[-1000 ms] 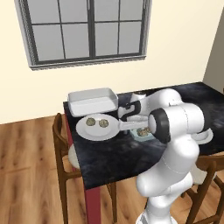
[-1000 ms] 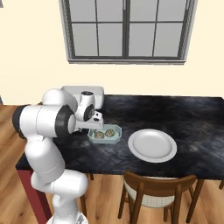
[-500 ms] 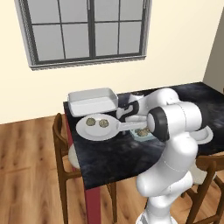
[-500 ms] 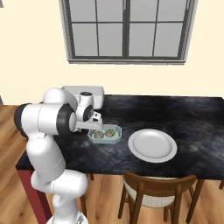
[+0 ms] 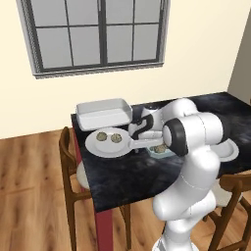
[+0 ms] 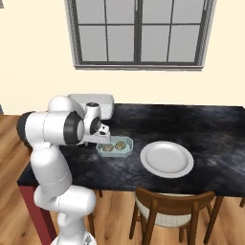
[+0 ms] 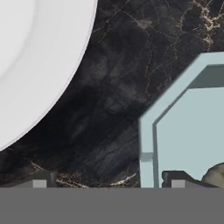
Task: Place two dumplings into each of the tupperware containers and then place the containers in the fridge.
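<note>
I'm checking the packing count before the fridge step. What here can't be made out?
- Left base view: the pale blue container is mostly hidden behind the arm.
- Hand view: a dumpling is cut off by the frame's edge.
- Right base view: the white container has its inside hidden by the arm and its rim.

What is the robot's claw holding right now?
Nothing yet. The open gripper straddles the rim of the small pale blue translucent container, not pinching it.

Bright even rendered light, soft faint shadows, no glare, slightly soft low-resolution edges
</note>
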Available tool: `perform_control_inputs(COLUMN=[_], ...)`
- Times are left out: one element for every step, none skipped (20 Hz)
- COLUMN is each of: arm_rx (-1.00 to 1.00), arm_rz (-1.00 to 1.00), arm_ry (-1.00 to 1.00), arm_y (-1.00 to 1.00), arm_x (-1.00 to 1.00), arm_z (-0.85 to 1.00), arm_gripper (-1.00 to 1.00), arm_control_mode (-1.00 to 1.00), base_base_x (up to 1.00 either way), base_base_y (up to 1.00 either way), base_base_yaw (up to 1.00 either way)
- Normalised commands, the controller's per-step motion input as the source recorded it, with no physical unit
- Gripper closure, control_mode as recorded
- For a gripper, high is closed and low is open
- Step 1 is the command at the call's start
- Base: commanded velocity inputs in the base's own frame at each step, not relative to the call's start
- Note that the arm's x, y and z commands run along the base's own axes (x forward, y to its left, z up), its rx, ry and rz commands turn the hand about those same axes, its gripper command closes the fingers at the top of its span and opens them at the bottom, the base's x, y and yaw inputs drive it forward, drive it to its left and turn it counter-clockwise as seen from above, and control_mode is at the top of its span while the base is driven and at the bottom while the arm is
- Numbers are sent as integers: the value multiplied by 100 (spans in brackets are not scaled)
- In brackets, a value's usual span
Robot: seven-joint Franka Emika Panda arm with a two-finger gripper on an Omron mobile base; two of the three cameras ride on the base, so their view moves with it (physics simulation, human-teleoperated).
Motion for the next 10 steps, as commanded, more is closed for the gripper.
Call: perform_control_inputs(arm_rx=[0, 0, 0, 0, 0, 0, 0, 0, 0, 0], arm_rz=[-2, -1, 0, 0, 0, 0, 0, 0, 0, -1], arm_ry=[0, 0, 0, 0, 0, 0, 0, 0, 3, 3], arm_y=[0, 0, 0, 0, 0, 0, 0, 0, 0, 0], arm_x=[0, 0, 0, 0, 0, 0, 0, 0, 0, 0], arm_z=[-26, -25, -26, -27, -27, -32, -35, -41, -40, -54], arm_gripper=[-100, -100, -100, -100, -100, -100, -100, -100, -100, -100], arm_control_mode=[-100, -100, -100, -100, -100, -100, -100, -100, -100, -100], base_base_x=[0, 0, 0, 0, 0, 0, 0, 0, 0, 0], base_base_y=[0, 0, 0, 0, 0, 0, 0, 0, 0, 0], base_base_yaw=[0, 0, 0, 0, 0, 0, 0, 0, 0, 0])
